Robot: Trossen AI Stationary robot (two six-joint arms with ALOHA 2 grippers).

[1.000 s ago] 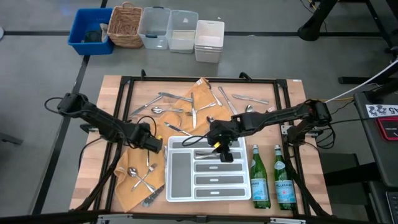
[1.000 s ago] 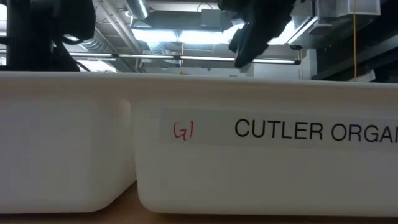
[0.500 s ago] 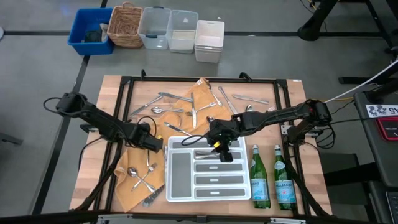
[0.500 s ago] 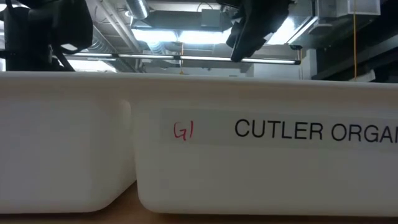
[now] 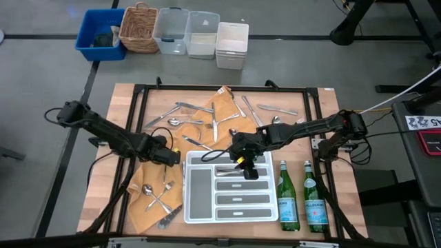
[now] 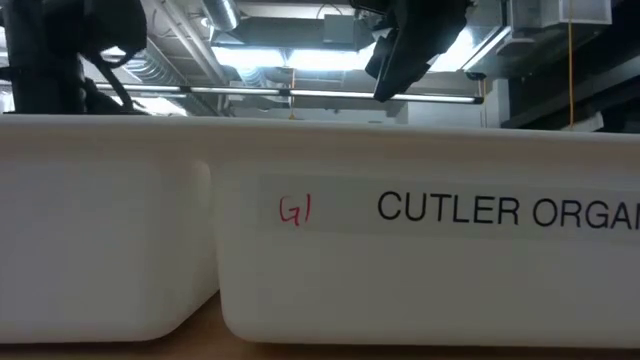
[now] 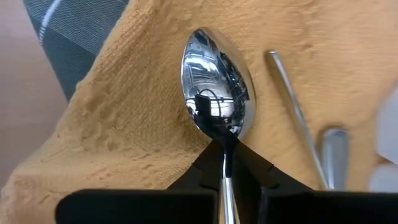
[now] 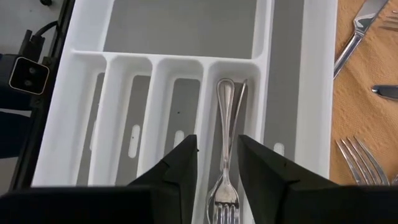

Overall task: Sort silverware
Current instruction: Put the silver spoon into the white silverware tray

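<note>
My left gripper [image 5: 167, 157] points down over the orange cloth [image 5: 148, 207], just left of the white divided tray [image 5: 187, 186]. It is shut on a shiny spoon [image 7: 217, 81], whose bowl the gripper hides in the high view. My right gripper [image 5: 247, 169] hangs open above the tray's uppermost short slot, over a fork [image 8: 225, 162] that lies there with another slim piece. More silverware [image 5: 207, 117] lies scattered on the cloth and the wood at the far side. A spoon and a fork [image 5: 157, 194] lie crossed on the cloth near the front. My left gripper pinches the spoon's neck [image 7: 229, 140], right behind the bowl, between its two fingers [image 7: 205, 167]. The fingers come steeply from above. The bowl [image 7: 217, 74] faces hollow side up over the cloth; whether it rests on the cloth or is lifted, I cannot tell.
Two slim handles [image 7: 298, 118] lie on the cloth close beside the held spoon. Two green bottles [image 5: 288, 196] stand right of the tray. A black frame [image 5: 227, 88] rings the work area. Bins and a basket [image 5: 186, 31] stand beyond the far edge.
My left arm's elbow has swung a little toward the table's left edge, tipping the hand, while its gripper has stayed over the cloth beside the tray. The right arm has kept still.
</note>
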